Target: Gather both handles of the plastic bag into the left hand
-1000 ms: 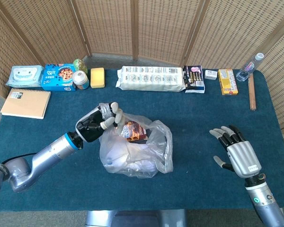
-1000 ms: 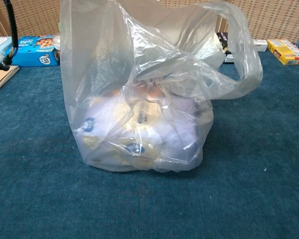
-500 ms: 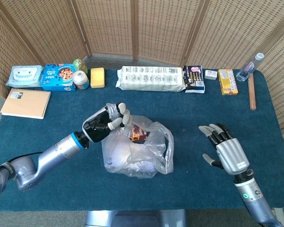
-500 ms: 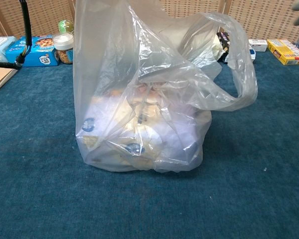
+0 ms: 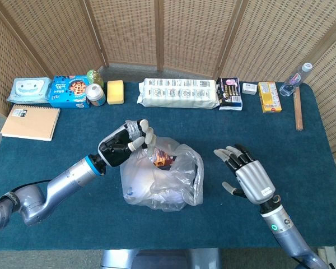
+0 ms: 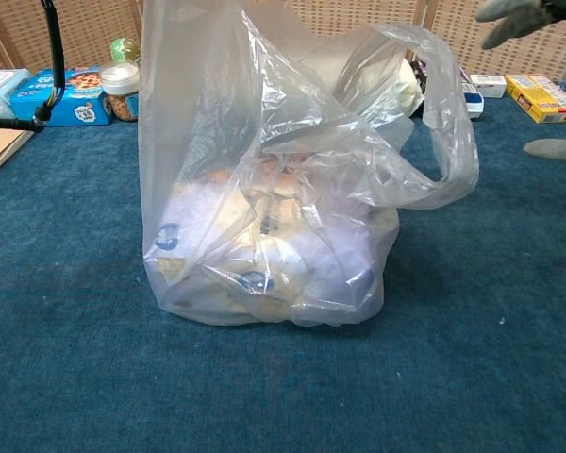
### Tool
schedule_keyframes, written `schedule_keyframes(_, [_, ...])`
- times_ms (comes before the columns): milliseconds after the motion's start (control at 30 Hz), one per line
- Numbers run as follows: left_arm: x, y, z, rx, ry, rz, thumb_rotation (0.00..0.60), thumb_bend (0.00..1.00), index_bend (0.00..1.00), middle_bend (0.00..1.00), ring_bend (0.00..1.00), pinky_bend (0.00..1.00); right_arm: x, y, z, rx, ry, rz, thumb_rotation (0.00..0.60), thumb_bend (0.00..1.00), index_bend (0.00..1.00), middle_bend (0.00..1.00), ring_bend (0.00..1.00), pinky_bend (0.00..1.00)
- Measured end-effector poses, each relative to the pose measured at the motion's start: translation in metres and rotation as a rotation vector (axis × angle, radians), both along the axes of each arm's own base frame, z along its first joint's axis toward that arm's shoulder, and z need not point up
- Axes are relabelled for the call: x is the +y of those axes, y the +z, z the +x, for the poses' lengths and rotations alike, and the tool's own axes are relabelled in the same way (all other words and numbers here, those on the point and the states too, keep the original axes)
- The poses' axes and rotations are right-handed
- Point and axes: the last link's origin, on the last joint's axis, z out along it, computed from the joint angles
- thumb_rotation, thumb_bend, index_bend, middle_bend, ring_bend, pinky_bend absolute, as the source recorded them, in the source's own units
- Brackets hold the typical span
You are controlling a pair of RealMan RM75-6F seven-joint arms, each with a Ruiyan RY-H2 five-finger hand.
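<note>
A: Status? Left hand (image 5: 126,144) grips one handle of the plastic bag (image 5: 162,179) at table (image 5: 56,162) centre; right hand (image 5: 247,178), fingers spread and empty, sits at the bag's 3 o'clock.

B: Risk: the free handle (image 6: 453,142) sags at 3 o'clock; a clumsy reach may crush it or tip the bag.

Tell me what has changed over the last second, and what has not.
The right hand, open with fingers spread, moved left across the table toward the plastic bag's free handle, and its fingertips now enter the chest view. The left hand shifted slightly right, still holding up the other handle. The bag stays put on the blue table; the back-row items are unmoved.
</note>
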Motion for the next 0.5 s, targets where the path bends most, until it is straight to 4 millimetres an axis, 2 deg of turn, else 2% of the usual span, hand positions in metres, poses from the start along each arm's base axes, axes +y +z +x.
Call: schedule_keyframes(500, [0.004, 0.0, -0.005, 0.005, 0.03, 0.007, 0.6, 0.5, 0.49, 0.58, 0.49, 0.52, -0.017, -0.018, 0.045, -0.057, 0.115, 0.069, 0.6, 0.24, 0.15, 0.21, 0.21, 0.15])
